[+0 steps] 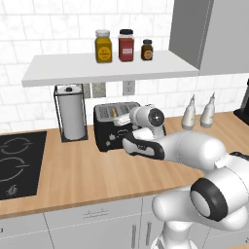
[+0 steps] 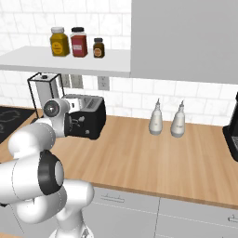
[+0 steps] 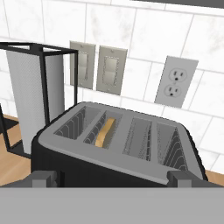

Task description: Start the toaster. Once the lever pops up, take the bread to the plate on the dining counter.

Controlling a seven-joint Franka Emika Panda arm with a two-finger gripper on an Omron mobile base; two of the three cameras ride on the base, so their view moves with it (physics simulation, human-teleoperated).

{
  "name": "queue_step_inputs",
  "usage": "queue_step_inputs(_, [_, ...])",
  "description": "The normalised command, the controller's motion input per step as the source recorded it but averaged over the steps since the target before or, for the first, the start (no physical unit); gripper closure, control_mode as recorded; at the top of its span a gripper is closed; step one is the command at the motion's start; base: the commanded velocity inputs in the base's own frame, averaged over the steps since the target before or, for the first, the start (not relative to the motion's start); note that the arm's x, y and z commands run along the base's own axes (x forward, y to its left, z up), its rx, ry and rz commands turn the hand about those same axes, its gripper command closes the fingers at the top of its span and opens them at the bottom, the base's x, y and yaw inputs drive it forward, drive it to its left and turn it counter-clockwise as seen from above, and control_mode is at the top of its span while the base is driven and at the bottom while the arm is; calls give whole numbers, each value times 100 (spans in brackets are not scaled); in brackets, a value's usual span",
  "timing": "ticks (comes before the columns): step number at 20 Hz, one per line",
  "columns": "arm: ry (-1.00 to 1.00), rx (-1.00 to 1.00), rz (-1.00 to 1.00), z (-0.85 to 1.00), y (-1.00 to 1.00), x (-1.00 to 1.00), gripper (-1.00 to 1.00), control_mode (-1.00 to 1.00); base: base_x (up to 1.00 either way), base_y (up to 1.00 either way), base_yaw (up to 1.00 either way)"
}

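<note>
The black toaster (image 1: 113, 127) stands on the wood worktop against the tiled wall, also seen in the right base view (image 2: 87, 116) and from close up in the hand view (image 3: 118, 146). A slice of bread (image 3: 106, 131) sits upright in the second slot from the left, sunk low, and shows as a small tan edge (image 1: 114, 113). My gripper (image 3: 112, 178) hovers just in front of the toaster's upper front edge. It is open, its fingertips (image 3: 43, 178) spread about as wide as the toaster, with nothing between them. The plate and the dining counter are out of view.
A paper towel roll in a black wire holder (image 1: 72, 116) stands just left of the toaster. Above hangs a white shelf (image 1: 58, 73) with three jars. Two white bottles (image 1: 198, 114) stand to the right, a cooktop (image 1: 19, 163) at far left, a black coffee machine (image 2: 232, 135) at far right.
</note>
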Motion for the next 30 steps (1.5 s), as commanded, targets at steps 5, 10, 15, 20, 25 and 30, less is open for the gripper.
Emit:
queue_step_inputs(5, [0,0,0,0,0,0,-100,-100,0,0,0])
queue_step_inputs(10, [0,0,0,0,0,0,-100,-100,0,0,0])
queue_step_inputs(15, [0,0,0,0,0,0,-100,-100,0,0,0])
queue_step_inputs(20, [0,0,0,0,0,0,-100,-100,0,0,0])
queue_step_inputs(25, [0,0,0,0,0,0,-100,-100,0,0,0])
queue_step_inputs(30, [0,0,0,0,0,0,-100,-100,0,0,0])
